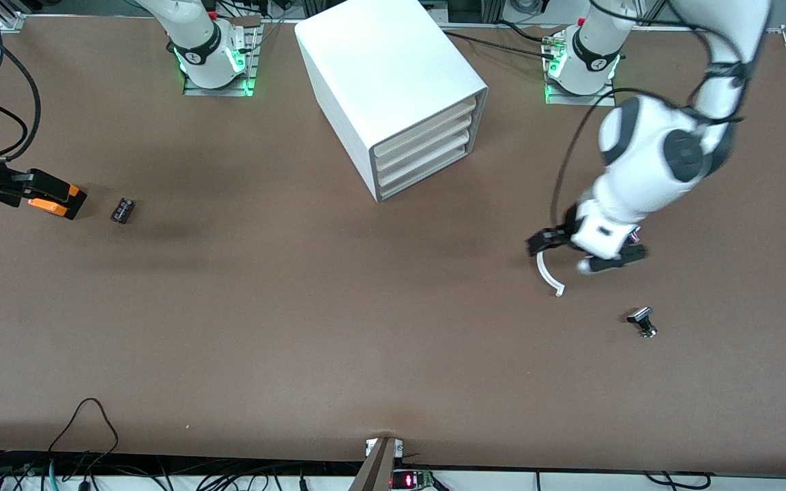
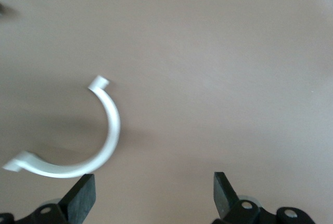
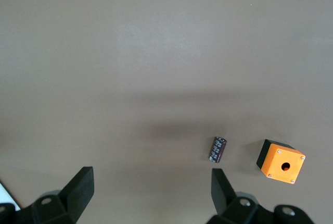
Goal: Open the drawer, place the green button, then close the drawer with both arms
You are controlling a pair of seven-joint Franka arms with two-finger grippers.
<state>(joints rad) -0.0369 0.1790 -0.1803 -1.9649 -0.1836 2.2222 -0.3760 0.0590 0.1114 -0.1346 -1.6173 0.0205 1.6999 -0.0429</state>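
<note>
The white cabinet [image 1: 379, 68] stands at the table's middle, close to the arms' bases, and its bottom drawer [image 1: 424, 174] is pushed in like the ones above it. The button is the orange-and-black box at the right arm's end. My left gripper [image 1: 587, 251] [image 2: 153, 182] hangs open over bare table toward the left arm's end, with a white curved clip [image 1: 547, 277] [image 2: 113, 125] lying just beside one finger. My right gripper [image 3: 151, 179] is open and empty above the table at the right arm's end, at the edge of the front view.
A small dark cylinder [image 1: 122, 210] [image 3: 218, 149] and an orange-and-black box [image 1: 57, 199] [image 3: 281, 164] lie at the right arm's end. A small black-and-silver knob [image 1: 643, 320] lies nearer the front camera than the left gripper. Cables run along the table's front edge.
</note>
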